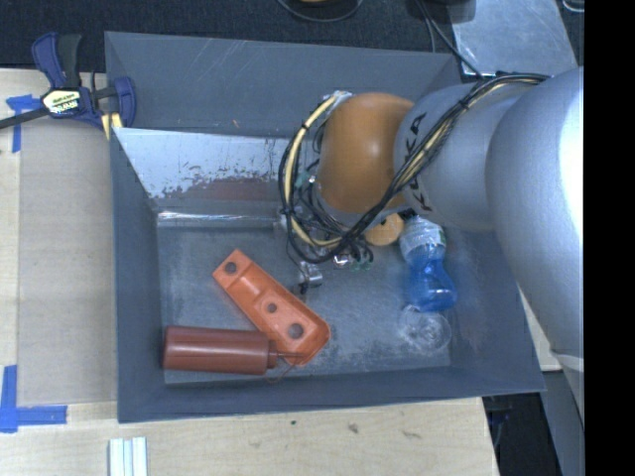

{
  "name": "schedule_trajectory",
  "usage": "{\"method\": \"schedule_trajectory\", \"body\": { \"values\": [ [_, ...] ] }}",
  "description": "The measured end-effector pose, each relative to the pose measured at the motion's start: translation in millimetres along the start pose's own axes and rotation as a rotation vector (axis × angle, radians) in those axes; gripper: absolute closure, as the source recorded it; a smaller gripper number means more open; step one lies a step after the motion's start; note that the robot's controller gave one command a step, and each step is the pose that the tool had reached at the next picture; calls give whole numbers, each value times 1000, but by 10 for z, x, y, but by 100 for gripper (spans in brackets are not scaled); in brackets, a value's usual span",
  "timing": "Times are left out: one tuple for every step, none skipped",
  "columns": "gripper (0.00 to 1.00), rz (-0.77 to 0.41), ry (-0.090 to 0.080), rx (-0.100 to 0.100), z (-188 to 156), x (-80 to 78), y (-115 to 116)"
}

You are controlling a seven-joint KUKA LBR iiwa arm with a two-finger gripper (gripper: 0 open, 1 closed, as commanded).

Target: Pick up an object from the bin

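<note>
— Toward the middle of the grey metal bin, finding the gripper hanging low under the orange wrist cover and its bundle of cables.

— Sitting over what?

— Sitting just beside the upper long edge of an orange flat bracket. Seeing that bracket lying slantwise on the floor, running from upper left down to lower right. Not managing to tell touching from apart.

— Clenching, or released?

— Not being able to tell; too dark and too tucked under the cables.

— Noting anything around the bracket?

— Noting a red-brown cylinder lying on its side along the near wall, touching the bracket's lower end. Spotting a clear plastic bottle with a blue tint well apart to the right, beside the arm. Catching a small yellow-orange round thing peeking out from under the arm, mostly hidden.

— Finding open room?

— Finding bare floor above and left of the bracket, up to the far sloping wall, and again between bracket and bottle. Crowding only along the near wall, at the cylinder.

— Describing surfaces?

— Reading the bracket as smooth and matte, with round holes through its face and rounded ends. Reading the cylinder as plain and dull. Seeing scuffing across the floor and scratching on the far wall.
</note>
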State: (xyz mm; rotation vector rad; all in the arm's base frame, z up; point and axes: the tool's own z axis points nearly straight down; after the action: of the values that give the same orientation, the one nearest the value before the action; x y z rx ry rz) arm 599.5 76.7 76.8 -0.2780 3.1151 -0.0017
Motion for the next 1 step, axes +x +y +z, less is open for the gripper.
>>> {"method": "schedule_trajectory", "body": {
  "values": [
    [0, -141, -3, -2, -818, -130, 360]
  ]
}}
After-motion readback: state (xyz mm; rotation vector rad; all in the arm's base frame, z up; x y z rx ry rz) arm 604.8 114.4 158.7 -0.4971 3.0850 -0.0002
